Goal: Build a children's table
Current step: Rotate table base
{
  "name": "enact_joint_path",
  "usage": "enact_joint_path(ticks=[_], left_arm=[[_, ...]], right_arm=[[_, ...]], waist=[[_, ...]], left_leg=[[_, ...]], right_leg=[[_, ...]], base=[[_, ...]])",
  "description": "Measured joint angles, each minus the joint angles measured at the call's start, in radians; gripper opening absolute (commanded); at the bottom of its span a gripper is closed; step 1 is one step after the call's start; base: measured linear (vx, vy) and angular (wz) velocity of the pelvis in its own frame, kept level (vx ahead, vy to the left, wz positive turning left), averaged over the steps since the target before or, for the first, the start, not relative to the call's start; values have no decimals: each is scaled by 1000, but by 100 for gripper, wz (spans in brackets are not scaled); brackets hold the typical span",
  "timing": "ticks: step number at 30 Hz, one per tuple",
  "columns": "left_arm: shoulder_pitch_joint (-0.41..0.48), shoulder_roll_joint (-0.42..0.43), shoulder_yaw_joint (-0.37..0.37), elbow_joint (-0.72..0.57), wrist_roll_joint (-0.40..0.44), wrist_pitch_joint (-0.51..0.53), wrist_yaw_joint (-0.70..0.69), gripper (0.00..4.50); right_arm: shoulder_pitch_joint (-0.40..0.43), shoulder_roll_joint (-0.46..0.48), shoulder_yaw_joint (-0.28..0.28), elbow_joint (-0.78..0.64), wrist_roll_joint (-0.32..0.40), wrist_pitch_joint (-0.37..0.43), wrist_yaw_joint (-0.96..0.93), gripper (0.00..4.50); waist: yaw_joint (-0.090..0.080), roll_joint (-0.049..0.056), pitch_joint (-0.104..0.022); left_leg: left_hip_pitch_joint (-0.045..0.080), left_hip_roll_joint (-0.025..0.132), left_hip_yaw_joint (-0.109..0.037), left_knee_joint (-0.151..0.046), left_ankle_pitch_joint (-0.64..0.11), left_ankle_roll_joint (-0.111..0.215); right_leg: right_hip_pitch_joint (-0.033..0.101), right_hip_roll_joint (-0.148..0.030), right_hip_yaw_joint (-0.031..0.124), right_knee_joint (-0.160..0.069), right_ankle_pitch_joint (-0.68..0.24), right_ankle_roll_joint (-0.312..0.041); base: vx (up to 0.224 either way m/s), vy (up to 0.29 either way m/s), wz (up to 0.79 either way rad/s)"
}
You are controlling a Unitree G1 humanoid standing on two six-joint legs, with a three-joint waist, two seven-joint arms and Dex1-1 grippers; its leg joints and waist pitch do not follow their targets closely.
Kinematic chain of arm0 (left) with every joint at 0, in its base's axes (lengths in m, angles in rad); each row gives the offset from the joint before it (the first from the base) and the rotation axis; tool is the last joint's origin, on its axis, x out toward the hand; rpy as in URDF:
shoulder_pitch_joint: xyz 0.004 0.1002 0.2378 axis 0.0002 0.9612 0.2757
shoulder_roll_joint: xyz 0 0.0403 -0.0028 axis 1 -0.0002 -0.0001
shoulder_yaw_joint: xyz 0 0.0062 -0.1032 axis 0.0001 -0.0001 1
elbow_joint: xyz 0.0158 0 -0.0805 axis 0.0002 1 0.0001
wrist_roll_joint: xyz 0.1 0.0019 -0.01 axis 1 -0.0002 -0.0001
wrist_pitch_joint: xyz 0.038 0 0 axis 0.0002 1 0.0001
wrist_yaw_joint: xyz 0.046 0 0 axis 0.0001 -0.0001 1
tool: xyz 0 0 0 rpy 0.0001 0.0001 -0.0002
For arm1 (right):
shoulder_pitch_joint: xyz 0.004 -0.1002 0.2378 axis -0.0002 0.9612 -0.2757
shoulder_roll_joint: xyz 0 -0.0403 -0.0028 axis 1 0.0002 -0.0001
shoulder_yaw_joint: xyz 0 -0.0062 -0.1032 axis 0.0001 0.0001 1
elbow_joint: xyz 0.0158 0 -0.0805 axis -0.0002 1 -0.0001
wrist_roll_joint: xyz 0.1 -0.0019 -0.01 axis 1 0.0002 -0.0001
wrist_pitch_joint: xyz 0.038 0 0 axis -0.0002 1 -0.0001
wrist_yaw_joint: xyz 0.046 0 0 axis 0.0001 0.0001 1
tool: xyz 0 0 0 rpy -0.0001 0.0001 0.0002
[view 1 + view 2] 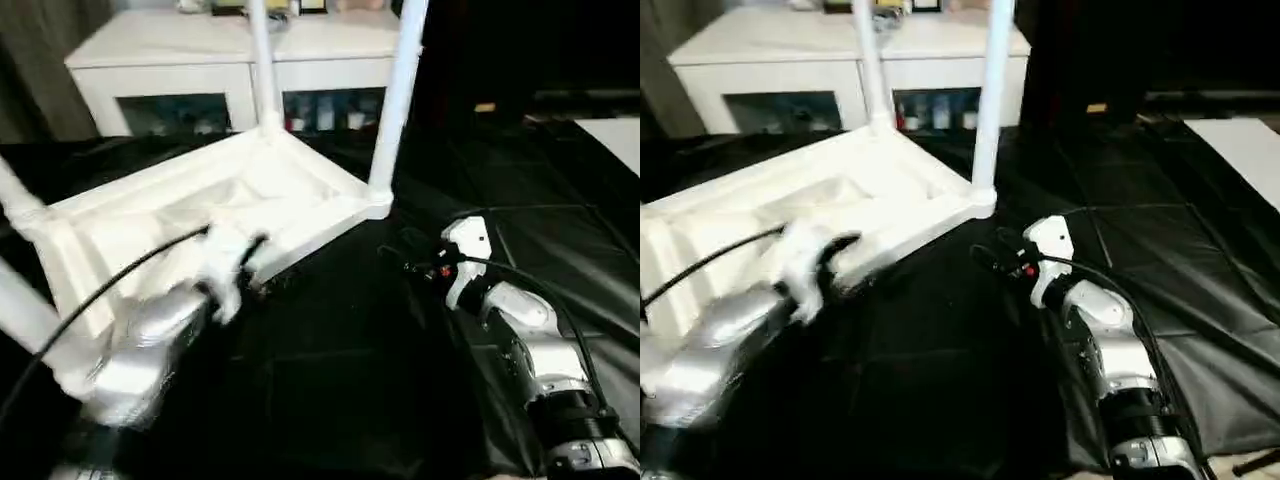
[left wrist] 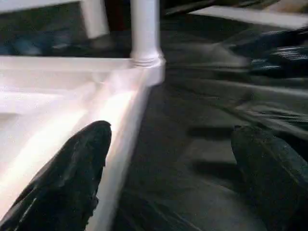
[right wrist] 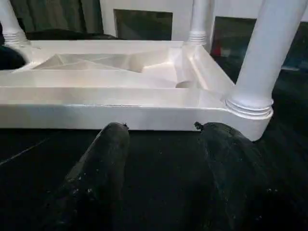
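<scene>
The table (image 1: 230, 200) lies upside down on the black cloth (image 1: 340, 380), ribbed underside up, with legs standing at its corners: two at the far end (image 1: 262, 60) (image 1: 398, 95) and two more at the near left end, cut by the picture's edge (all four seem to be in, so I judge the screwing step done or nearly so). The left gripper (image 1: 245, 262) hangs at the table's near long rim, its fingers (image 2: 72, 178) spread wide, one over the rim and the other over the cloth, holding nothing. The right gripper (image 1: 998, 255) hovers low over the cloth just short of the near-right corner, fingers (image 3: 103, 163) partly apart and empty, facing the rim below the leg's collar (image 3: 250, 108). The step in hand looks like taking hold of the rim to check the legs or to turn the table upright. That calls for both grippers to close on the rim, then lift and roll together. The cloth before the robot is open; the cabinet (image 1: 170, 60) stands close behind the far legs, so they could strike it if swung that way.
</scene>
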State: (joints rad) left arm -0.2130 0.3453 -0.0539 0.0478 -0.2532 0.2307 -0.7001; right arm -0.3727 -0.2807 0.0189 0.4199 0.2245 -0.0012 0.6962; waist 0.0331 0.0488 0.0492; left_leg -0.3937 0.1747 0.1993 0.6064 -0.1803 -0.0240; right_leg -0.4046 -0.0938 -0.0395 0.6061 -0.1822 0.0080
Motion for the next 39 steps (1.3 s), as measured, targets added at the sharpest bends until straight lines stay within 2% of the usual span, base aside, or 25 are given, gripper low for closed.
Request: enact_joint_path(ticks=[3, 6, 10, 15, 17, 28, 35, 39], left_arm=[[109, 86, 12, -104, -139, 93, -146, 445], [144, 131, 33, -137, -198, 157, -214, 445], [190, 228, 87, -192, -272, 224, -304, 445], [259, 335, 182, -198, -335, 286, -359, 445], [319, 401, 216, -209, -362, 323, -408, 445], [466, 539, 347, -159, -379, 386, -478, 445], [548, 622, 494, -30, -367, 378, -528, 445], [556, 631, 544, 15, -362, 363, -535, 445]], right_arm=[[20, 10, 4, -25, 0, 0, 1, 268], [20, 13, 4, -26, 1, 1, 1, 268], [26, 15, 7, -39, 5, 1, 4, 268], [52, 14, 5, -63, 9, 1, 8, 268], [59, 14, 7, -67, 10, 1, 10, 268], [65, 5, -3, -67, 17, 1, 17, 268], [64, 2, -4, -67, 18, 2, 27, 268], [63, 2, -4, -67, 18, 1, 29, 268]], waist=[[2, 2, -1], [9, 2, 0], [3, 6, 0], [-2, 11, 3], [-4, 11, 3], [-2, 11, 3], [-6, 10, 3], [-3, 10, 3]], left_leg=[[1, 0, 1, -4, 0, -1], [-1, 0, 1, -6, -1, -2], [0, 1, 1, -6, -2, -4], [9, 1, 1, -6, -5, -8], [10, 1, 1, -7, -5, -8], [12, 0, 1, -7, -5, -8], [16, 1, 0, -7, -6, -10], [20, 0, 0, -8, -7, -11]], right_leg=[[-1, 0, 0, 0, -1, 2], [-3, 1, 0, 0, -4, 3], [-3, 1, 0, 0, -5, 3], [2, 2, 2, 2, -5, 4], [2, 2, 2, 2, -6, 4], [2, 2, 3, 3, -8, 8], [2, 2, 2, 3, -8, 8], [4, 2, 3, 3, -8, 8]], base=[[66, -12, 1], [19, -3, 0], [0, 0, 0], [0, 0, 0], [0, 0, 0], [0, 0, 0], [0, 0, 0], [0, 0, 0]])
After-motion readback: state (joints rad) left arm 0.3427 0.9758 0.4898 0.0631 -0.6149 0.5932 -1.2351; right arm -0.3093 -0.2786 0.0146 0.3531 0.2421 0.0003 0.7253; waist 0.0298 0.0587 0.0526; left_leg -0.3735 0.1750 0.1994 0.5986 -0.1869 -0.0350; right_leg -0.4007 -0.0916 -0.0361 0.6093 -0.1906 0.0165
